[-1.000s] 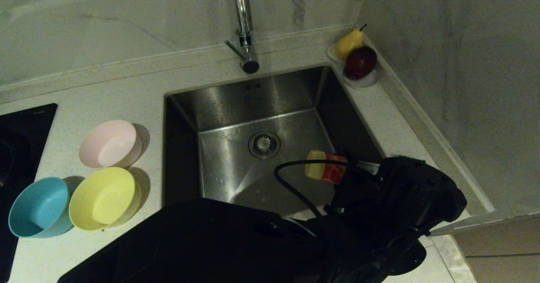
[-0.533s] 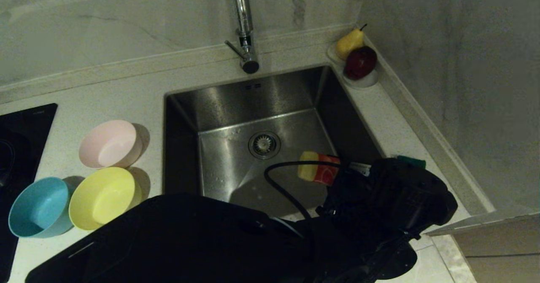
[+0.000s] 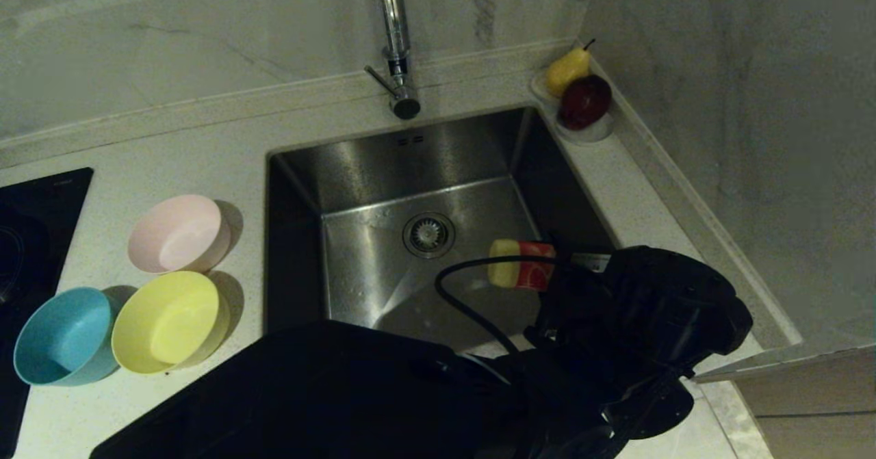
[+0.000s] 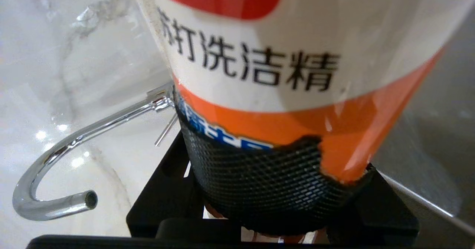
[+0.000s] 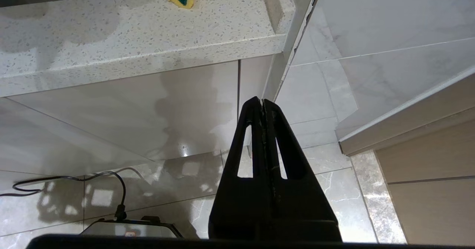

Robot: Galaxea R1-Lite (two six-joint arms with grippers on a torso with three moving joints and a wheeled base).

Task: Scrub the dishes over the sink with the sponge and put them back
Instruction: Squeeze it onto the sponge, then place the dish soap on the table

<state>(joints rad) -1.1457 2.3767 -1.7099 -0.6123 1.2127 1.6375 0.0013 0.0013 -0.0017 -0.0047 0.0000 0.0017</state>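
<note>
Head view: left fingers point(image 3: 547, 271) pinch a yellow-capped, orange-and-white detergent bottle point(image 3: 521, 273) above the sink point(image 3: 424, 172).

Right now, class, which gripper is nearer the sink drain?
Left. The left gripper, shut on a detergent bottle, hangs over the sink beside the drain; the right gripper hangs in front of the counter.

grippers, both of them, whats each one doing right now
Left gripper: closed on the dish soap bottle, held over the sink.
Right gripper: shut, empty, parked in front of the counter.
</note>
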